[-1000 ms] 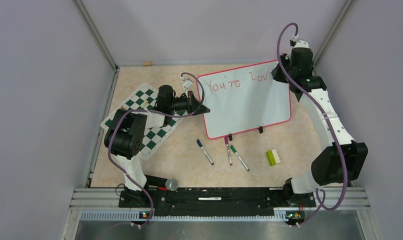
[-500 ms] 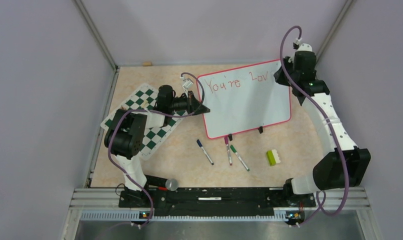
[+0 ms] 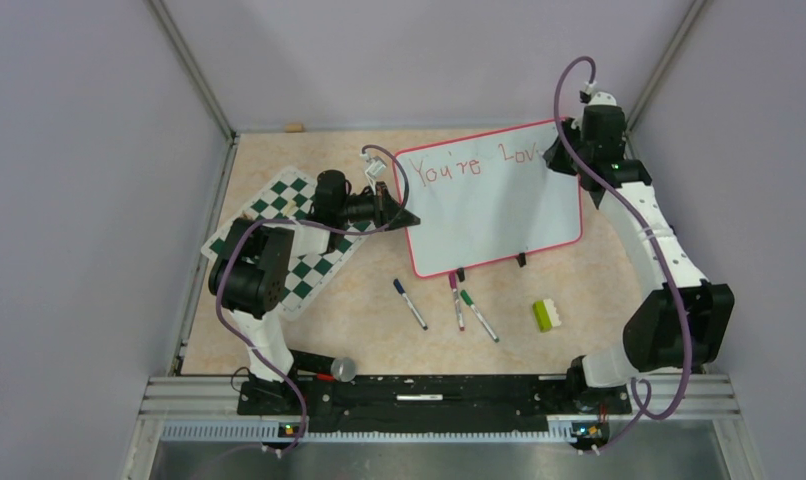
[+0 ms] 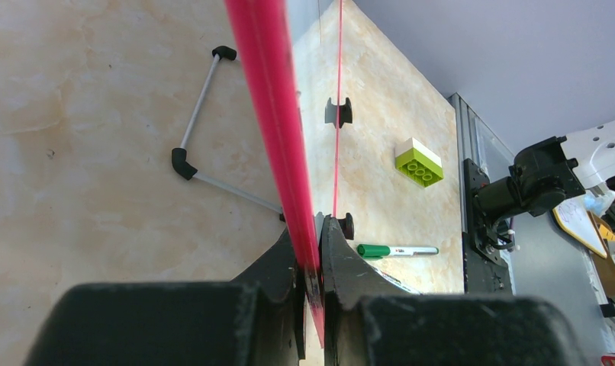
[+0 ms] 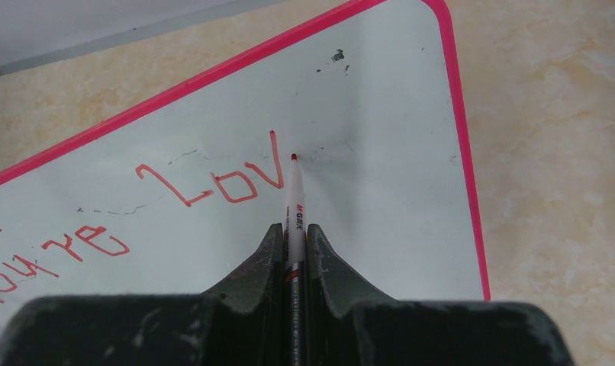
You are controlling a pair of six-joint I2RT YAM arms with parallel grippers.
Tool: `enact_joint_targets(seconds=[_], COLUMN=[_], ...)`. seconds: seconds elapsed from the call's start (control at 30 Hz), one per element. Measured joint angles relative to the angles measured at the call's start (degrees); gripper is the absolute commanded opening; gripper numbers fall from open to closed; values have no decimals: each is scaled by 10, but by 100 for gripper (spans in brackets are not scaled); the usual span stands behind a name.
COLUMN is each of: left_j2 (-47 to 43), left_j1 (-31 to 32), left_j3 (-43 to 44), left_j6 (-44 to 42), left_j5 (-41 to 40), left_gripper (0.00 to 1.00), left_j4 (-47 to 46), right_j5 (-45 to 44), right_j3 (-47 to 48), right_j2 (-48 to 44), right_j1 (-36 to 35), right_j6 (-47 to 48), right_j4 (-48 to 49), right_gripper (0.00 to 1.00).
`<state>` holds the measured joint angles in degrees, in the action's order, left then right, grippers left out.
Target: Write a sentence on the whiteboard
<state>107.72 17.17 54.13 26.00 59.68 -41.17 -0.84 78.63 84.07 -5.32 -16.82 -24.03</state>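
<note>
Our left gripper [image 4: 310, 255] pinches the whiteboard [image 3: 489, 210] at nine o'clock, our right gripper [image 5: 293, 242] the red marker [image 5: 294, 194]; pressing hard could shift the board.

The beige marbled table [image 3: 599, 290] carries a green-and-white chess mat [image 3: 314, 275] at left and the whiteboard [image 3: 494, 215] standing on its feet. Nearer lie a blue-capped marker [image 3: 411, 304], a magenta-capped marker [image 3: 456, 301], a green-capped marker [image 3: 479, 315] and a green-and-white brick [image 3: 547, 314].

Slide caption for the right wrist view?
Right gripper holds a red-tipped marker at the whiteboard, tip just past "Lov".
</note>
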Motion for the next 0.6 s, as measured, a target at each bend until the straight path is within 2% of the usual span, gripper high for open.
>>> enact_joint_targets(seconds=[0.6], left_j2=[0], left_j1=[0], left_j3=[0], left_j6=[0], left_j5=[-2], left_gripper=[0], left_j4=[1], right_j5=[-11], right_j3=[0], right_j2=[9], right_j1=[33], right_j6=[-10], right_j4=[7], right_gripper=[0])
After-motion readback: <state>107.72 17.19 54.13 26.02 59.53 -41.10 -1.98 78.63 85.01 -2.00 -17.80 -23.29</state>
